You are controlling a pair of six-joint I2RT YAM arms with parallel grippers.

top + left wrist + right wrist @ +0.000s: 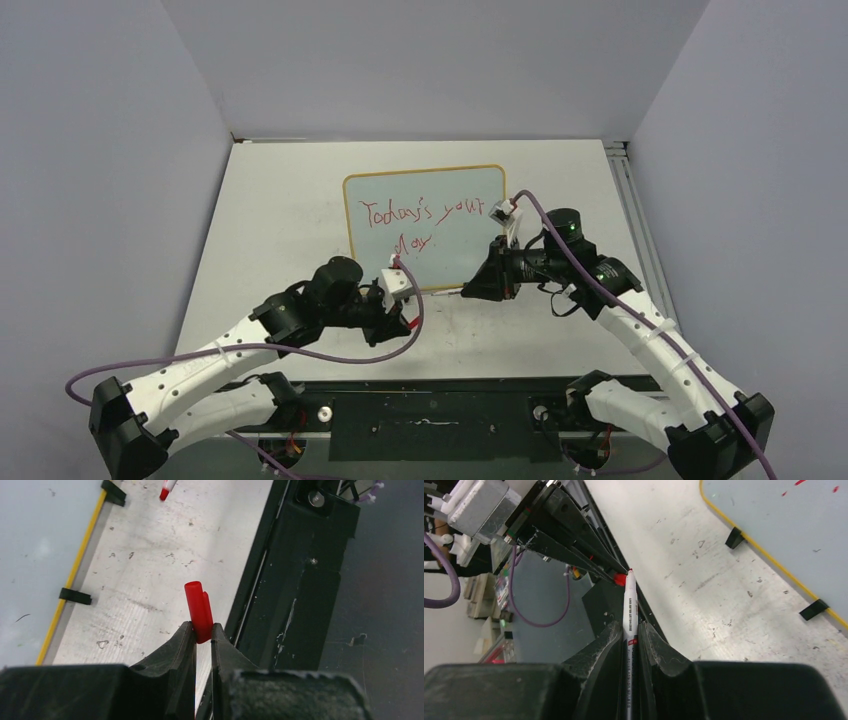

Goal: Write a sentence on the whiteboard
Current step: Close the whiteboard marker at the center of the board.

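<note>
Whiteboard point(450, 185): flat on the table point(270, 220), yellow frame, black clip feet point(75, 596) on its near edge.
Sentence point(423, 213): red handwriting in two lines across the whiteboard's face.
Left gripper point(202, 630): just off the whiteboard's near edge, jaws clamped on a red marker cap point(198, 607).
Right gripper point(630, 630): off the whiteboard's near right corner, jaws clamped on a white-barrelled marker point(629, 605).
Marker tip point(166, 489): points toward the cap, near but apart.
</note>
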